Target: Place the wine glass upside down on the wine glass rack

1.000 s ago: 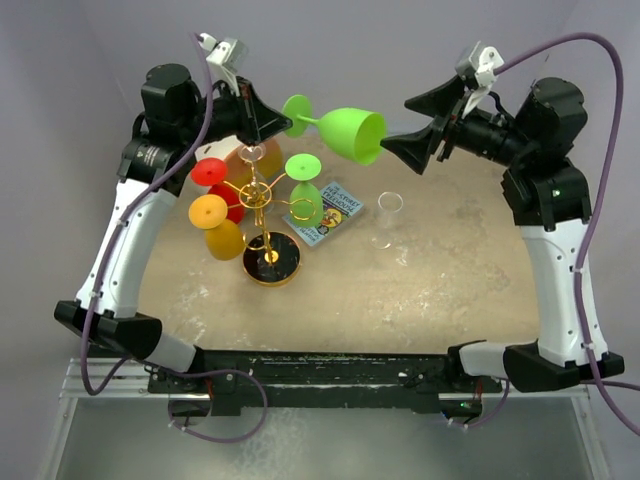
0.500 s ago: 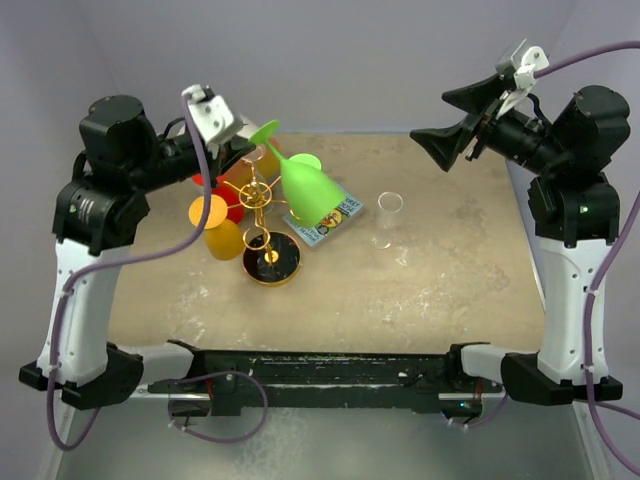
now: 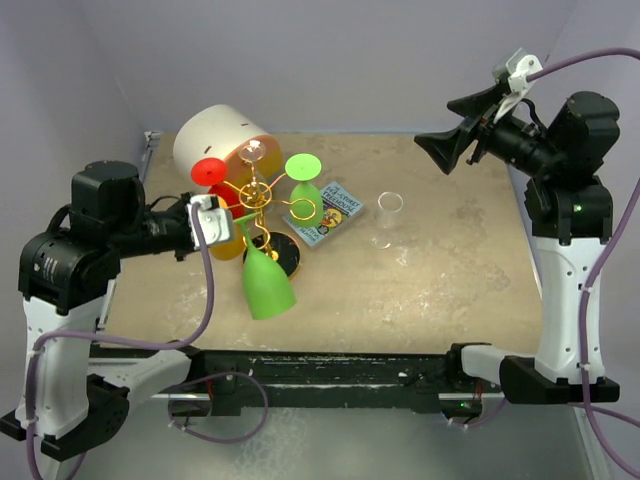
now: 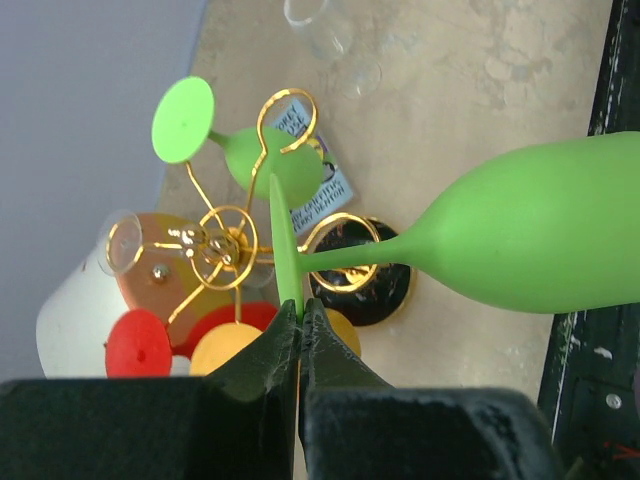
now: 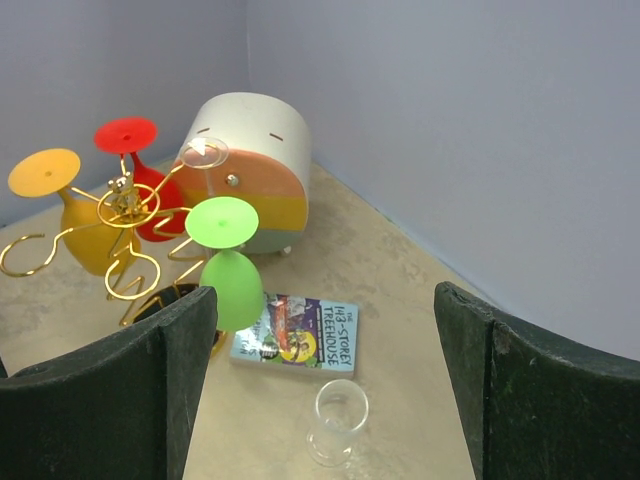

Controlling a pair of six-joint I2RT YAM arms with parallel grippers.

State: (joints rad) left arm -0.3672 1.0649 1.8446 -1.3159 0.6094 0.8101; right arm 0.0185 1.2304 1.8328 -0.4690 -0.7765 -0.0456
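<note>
The left gripper (image 4: pixel 300 318) was pinched shut on the foot of the green wine glass (image 4: pixel 540 235), with the stem running sideways from the jaws and the bowl tilted over the table (image 3: pixel 450 290), just in front of the wine glass rack (image 3: pixel 256 190). A free gold ring (image 4: pixel 340 222) sat right at the stem; whether around it was unclear. The right gripper (image 3: pixel 440 135) was wide open, high, well apart, so the left arm was nearer.

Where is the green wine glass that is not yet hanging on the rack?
In the top view the green wine glass is left of centre. Its foot is pinched in the left claw and its bowl points toward the near edge, just in front of the rack.
</note>
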